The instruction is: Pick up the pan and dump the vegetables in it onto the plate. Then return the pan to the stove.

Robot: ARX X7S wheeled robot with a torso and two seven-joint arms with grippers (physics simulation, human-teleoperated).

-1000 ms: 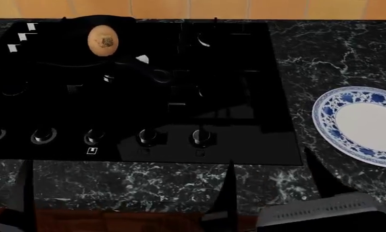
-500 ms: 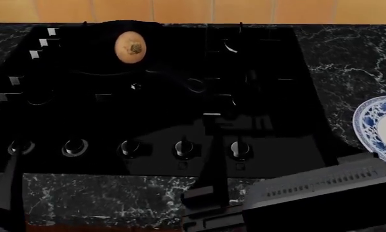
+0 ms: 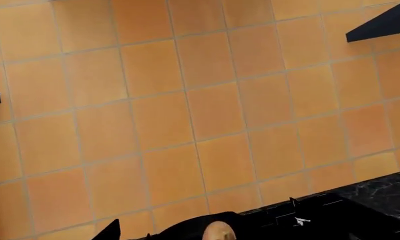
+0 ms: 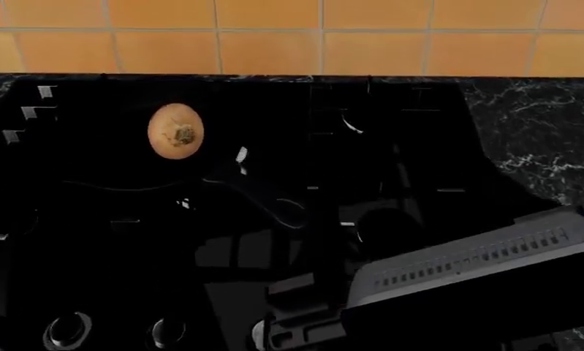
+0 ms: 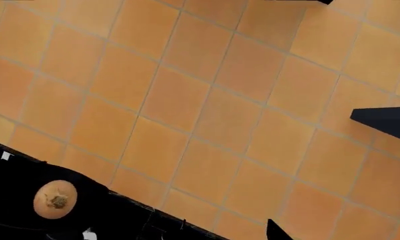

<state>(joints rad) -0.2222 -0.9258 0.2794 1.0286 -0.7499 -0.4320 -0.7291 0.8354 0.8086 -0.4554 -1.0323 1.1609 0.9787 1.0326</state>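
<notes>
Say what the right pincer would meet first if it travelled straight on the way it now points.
Probably the orange tiled wall, which fills the right wrist view; the onion and pan sit at the edge, off that line. Depth is unclear.

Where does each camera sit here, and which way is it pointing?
Head view: on the head, looking down at the stove, the pan holding the onion; the right arm fills the lower right.
Left wrist view: on the left arm, facing the tiled wall; dark fingers at the edges.
Right wrist view: on the right arm, same wall, fingers at the edge.
All three share the onion.
</notes>
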